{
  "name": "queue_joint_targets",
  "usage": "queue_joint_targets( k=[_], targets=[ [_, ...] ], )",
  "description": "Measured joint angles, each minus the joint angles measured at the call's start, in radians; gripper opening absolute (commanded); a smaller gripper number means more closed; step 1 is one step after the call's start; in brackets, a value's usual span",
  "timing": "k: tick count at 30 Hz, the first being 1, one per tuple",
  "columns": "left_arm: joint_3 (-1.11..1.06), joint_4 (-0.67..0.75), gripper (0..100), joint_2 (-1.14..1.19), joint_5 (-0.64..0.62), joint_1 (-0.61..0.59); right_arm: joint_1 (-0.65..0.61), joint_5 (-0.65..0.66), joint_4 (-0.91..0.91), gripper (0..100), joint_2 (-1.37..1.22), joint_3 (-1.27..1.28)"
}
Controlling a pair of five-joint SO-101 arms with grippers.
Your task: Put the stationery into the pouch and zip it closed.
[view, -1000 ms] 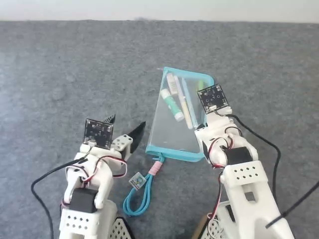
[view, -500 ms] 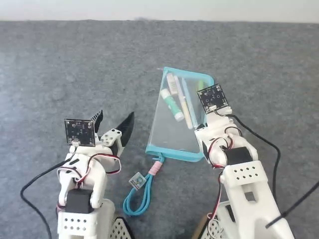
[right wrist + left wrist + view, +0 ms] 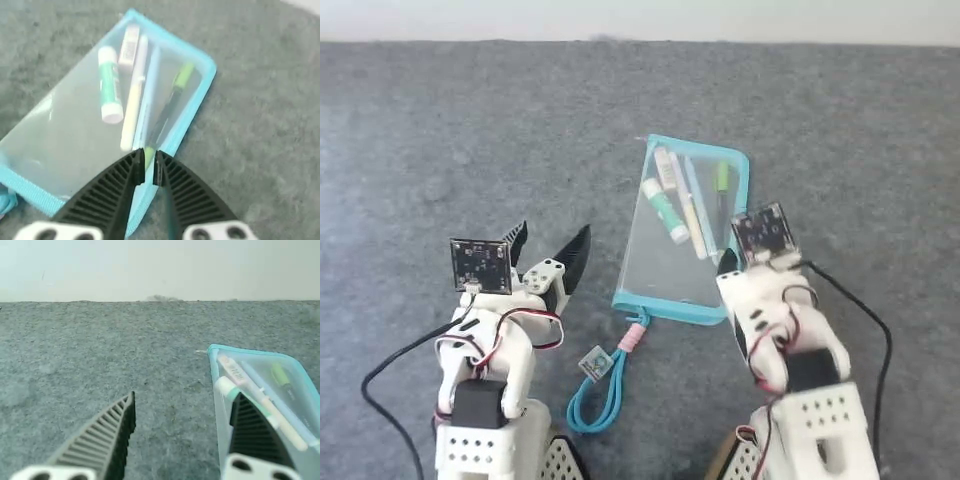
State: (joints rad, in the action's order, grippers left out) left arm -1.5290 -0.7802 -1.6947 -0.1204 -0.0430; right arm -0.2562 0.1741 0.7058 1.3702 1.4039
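The clear pouch (image 3: 670, 275) with teal trim lies flat mid-table. Inside it are a green-and-white glue stick (image 3: 666, 212), a cream pen (image 3: 688, 215) and a green pen (image 3: 721, 183). Its pink zipper pull (image 3: 635, 336) sits at the near corner, with a blue cord loop (image 3: 597, 402) trailing from it. My left gripper (image 3: 555, 231) stands open just left of the pouch, its fingers (image 3: 117, 422) empty. My right gripper (image 3: 148, 162) is shut on nothing over the pouch's (image 3: 65, 145) near right edge, by the green pen (image 3: 180, 82).
Grey carpet-like mat (image 3: 440, 130) covers the table. A small square tag (image 3: 594, 363) lies on the cord near the left arm's base. A pale wall (image 3: 160, 265) runs behind the far edge. Open mat lies left, right and beyond the pouch.
My right arm has drawn back toward the near edge, uncovering the green pen. My left gripper swung left and away from the pouch a second ago, then held still.
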Motion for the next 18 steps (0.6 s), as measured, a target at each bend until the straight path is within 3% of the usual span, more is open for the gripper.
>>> queue_joint_targets(
  k=[7, 18],
  targets=[
    [0.0, 0.0, 29, 0.0, 0.0, 0.0, 0.0, 0.0, 0.006, 4.7, 0.247, 0.098],
    [0.0, 0.0, 29, -0.068, 0.0, 0.0, -0.037, 0.0, 0.006, 4.7, 0.278, 0.161]
  ],
)
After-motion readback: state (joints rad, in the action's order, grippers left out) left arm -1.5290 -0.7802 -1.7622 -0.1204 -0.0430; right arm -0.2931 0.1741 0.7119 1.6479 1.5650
